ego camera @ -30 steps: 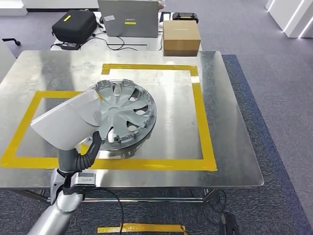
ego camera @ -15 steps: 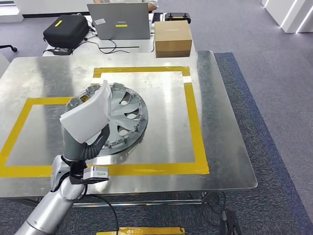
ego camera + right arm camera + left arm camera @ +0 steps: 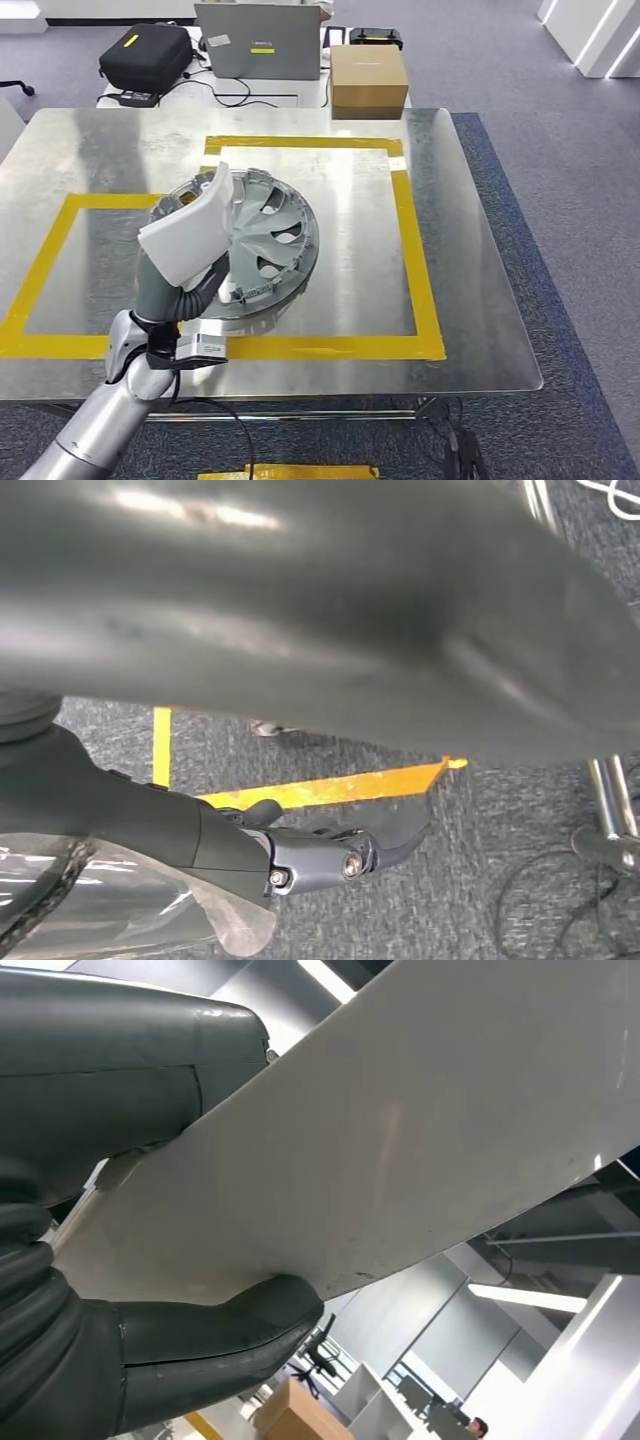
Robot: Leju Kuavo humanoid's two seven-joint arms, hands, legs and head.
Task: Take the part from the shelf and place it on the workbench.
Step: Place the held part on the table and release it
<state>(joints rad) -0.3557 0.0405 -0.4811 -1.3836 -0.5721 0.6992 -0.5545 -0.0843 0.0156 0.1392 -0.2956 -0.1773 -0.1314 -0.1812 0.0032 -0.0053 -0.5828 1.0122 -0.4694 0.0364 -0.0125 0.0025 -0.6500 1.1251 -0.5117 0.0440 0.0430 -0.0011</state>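
While I look down from the head view, the hubcap [image 3: 253,240] lies on the steel worktop [image 3: 468,300], inside the yellow tape outline [image 3: 411,240]. My left hand [image 3: 162,290] sits at the hubcap's near-left edge, but a white panel held in the hand hides the fingers, so I cannot tell from here whether they touch the rim. Part of the hubcap's left side is hidden behind that panel too. Beyond the worktop stand a laptop [image 3: 260,40], a cardboard box [image 3: 368,80] and a black case [image 3: 145,55].

From the left wrist view, a broad pale panel [image 3: 423,1130] crosses the picture, with a dark thumb [image 3: 226,1335] below it and a dark part of the hand [image 3: 128,1060] above. Both lie against it, so the hand is clamped on this panel. I cannot make out what the panel is.

From the right wrist view, my right hand [image 3: 324,855] hangs over grey carpet [image 3: 483,880] and a strip of yellow floor tape [image 3: 332,785]. Its dark fingers [image 3: 392,835] lie curled together with nothing in them. A large blurred dark shape covers the upper part.
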